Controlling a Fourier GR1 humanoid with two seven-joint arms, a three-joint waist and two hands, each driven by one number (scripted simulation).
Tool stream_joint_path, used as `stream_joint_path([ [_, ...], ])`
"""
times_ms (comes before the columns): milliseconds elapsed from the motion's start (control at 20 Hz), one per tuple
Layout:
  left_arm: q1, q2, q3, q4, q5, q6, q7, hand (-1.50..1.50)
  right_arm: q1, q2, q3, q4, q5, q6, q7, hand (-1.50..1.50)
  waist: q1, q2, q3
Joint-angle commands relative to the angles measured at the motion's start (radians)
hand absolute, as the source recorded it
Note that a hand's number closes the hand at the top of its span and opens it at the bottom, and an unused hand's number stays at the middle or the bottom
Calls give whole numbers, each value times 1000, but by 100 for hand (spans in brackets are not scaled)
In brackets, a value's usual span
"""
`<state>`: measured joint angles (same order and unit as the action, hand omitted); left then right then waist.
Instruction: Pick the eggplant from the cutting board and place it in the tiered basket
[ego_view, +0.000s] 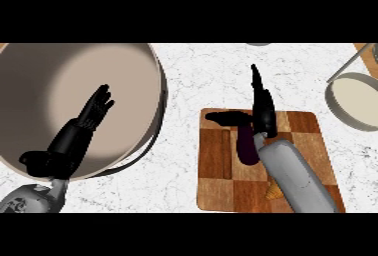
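Observation:
The dark purple eggplant (247, 148) lies lengthwise on the checkered wooden cutting board (220, 185), in its upper middle. My right hand (263, 117) is directly over the eggplant's far end. Its fingers are straight and point away from me, the thumb spread out to the left, so the hand is open. Hand and wrist hide part of the eggplant. The tiered basket (334, 102), a grey-rimmed round tray with a slanted pole, stands at the right edge. My left hand (92, 117) rests open at the left.
A very large round beige bowl (44, 85) fills the left side, under my left hand. A small orange thing (273, 193) peeks out from under my right forearm on the board. White marbled counter lies between bowl and board.

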<state>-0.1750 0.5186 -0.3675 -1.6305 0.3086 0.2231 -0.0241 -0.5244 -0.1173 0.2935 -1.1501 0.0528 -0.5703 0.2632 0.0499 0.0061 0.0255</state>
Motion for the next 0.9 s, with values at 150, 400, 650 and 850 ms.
stream_joint_path([
  [150, 73, -70, -14, 104, 43, -58, -47, 0, -184, 56, 79, 141, 171, -97, 54, -150, -32, 1, -29],
  [400, 118, -61, -2, 65, 43, -54, -20, 0, -320, -49, 205, 241, 309, 89, 341, -150, -47, -11, -37],
  [650, 118, -62, 5, 37, 38, -47, 9, 0, -440, -79, 319, 313, 329, 443, 579, -150, -65, -16, -42],
  [850, 138, -56, 8, 30, 29, -59, 9, 0, -514, -18, 387, 326, 302, 707, 762, -150, -67, -18, -36],
])
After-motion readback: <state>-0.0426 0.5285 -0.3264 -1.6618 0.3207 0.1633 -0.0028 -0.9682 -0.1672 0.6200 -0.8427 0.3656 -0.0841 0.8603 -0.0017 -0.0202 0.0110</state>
